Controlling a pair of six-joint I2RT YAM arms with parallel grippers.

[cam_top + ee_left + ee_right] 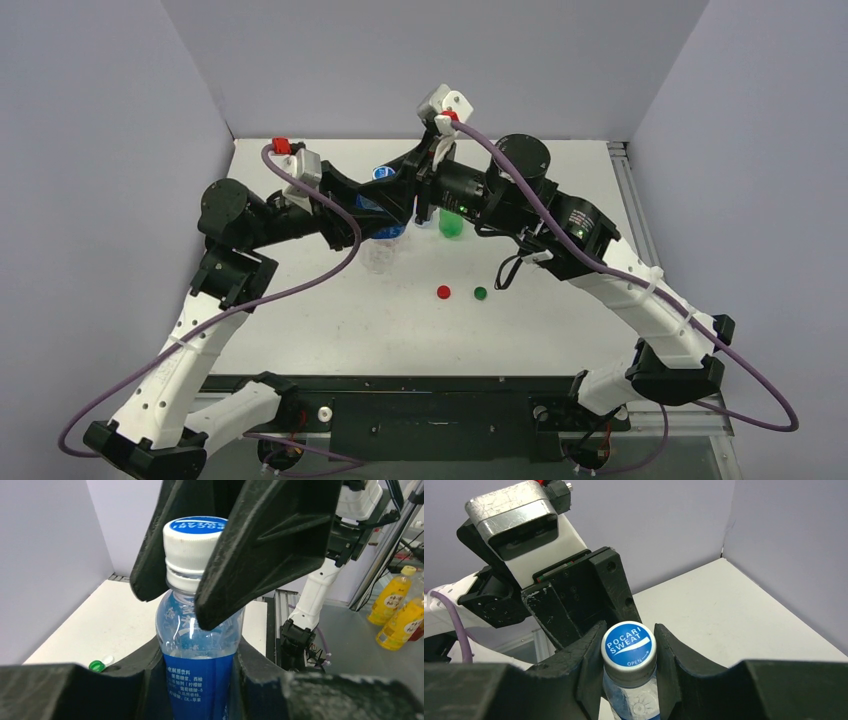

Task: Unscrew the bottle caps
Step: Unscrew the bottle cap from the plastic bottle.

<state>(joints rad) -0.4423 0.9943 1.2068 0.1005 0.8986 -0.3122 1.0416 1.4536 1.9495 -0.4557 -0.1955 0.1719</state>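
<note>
A clear bottle with a blue label (196,680) stands upright between both grippers. My left gripper (197,672) is shut on its body, one finger on each side of the label. Its white bottle cap with a blue top (629,647) sits on the neck, and my right gripper (629,656) is shut on this cap from both sides. In the top view the two grippers meet at the back middle of the table around this bottle (388,222). A red cap (443,292) and a green cap (480,293) lie loose on the table. A white cap (107,659) lies beside the green cap (96,666).
An all-green bottle (452,222) stands just right of the held bottle, under the right arm. Yellow drink bottles (395,602) stand off the table. Grey walls close in the back and the sides.
</note>
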